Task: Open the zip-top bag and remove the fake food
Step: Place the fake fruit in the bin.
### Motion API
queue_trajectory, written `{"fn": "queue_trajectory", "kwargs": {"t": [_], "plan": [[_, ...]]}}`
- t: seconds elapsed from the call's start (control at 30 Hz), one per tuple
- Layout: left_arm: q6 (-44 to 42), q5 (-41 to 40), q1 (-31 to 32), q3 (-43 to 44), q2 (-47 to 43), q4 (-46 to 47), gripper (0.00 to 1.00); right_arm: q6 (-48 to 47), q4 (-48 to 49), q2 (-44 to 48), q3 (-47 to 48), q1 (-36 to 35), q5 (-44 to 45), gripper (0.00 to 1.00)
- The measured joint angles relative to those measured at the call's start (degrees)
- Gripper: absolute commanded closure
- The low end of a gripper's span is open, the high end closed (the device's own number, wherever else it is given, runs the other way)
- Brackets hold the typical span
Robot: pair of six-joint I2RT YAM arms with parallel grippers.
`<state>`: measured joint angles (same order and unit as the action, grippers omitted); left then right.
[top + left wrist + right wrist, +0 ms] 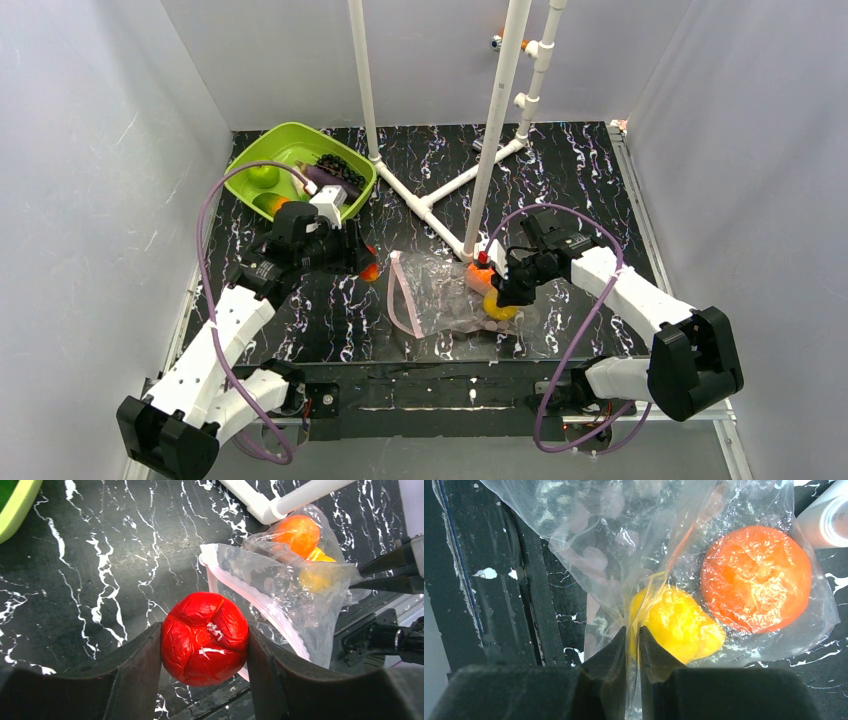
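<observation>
The clear zip-top bag (445,295) lies on the black marbled table, its pink zip strip (400,295) at the left; it also shows in the left wrist view (280,580) and the right wrist view (614,540). Inside are an orange (756,577) and a yellow lemon (676,622). My right gripper (632,635) is shut on a fold of the bag's plastic beside the lemon (498,306). My left gripper (204,645) is shut on a small red piece (205,637), held left of the bag's mouth (368,268).
A lime-green tray (250,158) at the back left holds a green apple (264,177), dark grapes (340,168) and other pieces. A white pipe frame (430,205) stands behind the bag. Grey walls enclose the table.
</observation>
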<state>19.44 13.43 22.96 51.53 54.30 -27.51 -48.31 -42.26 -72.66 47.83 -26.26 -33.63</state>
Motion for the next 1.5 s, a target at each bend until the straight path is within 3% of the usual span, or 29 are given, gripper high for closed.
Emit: {"fn": "queue_trajectory", "kwargs": {"t": [0.67,1.5], "plan": [[-2.9,-5.2,-5.9,1.3,-0.8,-0.5,1.0,0.0,0.0,0.0,0.0,0.0,0.0,0.81],[3.4,1.4,-20.9,2.9,9.7,9.7,1.0,-0.1,0.0,0.0,0.0,0.0,0.0,0.81]]}}
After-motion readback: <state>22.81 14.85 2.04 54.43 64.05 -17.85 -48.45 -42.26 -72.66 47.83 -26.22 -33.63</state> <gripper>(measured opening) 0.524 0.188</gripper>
